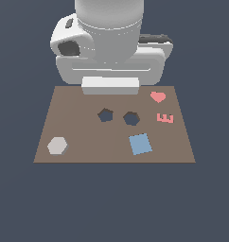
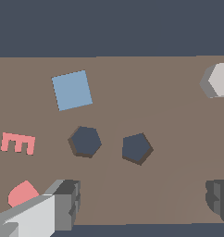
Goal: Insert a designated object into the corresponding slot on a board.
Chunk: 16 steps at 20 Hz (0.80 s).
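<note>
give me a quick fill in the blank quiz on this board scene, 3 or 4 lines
1. The grey hexagonal block lies near the board's corner on the exterior view's ____.
2. The board has ____ dark holes.
3. The blue square lies nearer the ____-sided hole.
4. The end effector is open and holds ____.

Missing words: left; two; six; nothing

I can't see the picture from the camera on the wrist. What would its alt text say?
A brown board with two dark holes at its middle, one six-sided and one five-sided. Around them lie a blue square, a pink letter E, a pink heart and, at the frame's edge, a grey hexagonal block; the open tool holds nothing.
</note>
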Each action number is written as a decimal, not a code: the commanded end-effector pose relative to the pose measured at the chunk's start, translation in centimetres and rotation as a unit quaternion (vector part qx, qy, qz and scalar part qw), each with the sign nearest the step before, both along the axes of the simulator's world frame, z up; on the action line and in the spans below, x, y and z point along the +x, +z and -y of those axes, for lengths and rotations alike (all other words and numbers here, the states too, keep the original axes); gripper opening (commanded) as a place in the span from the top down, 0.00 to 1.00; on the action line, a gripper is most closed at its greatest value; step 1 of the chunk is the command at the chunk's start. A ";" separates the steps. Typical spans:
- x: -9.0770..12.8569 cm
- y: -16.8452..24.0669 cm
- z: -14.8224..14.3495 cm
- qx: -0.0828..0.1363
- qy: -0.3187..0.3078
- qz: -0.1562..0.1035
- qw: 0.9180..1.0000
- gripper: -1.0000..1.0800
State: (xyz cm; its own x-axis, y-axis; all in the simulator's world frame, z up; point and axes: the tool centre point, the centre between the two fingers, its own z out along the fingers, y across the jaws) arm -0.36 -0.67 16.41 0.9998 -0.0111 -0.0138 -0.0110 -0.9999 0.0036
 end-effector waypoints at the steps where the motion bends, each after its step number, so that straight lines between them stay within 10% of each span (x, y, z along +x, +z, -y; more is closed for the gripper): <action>1: 0.0 0.0 0.0 0.000 0.000 0.000 1.000 0.04; 16: 0.9 -1.9 3.2 0.001 0.049 0.001 0.999 0.04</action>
State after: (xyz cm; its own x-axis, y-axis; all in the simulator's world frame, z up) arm 0.36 -3.27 14.86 0.9975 0.0700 -0.0118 0.0700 -0.9975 0.0026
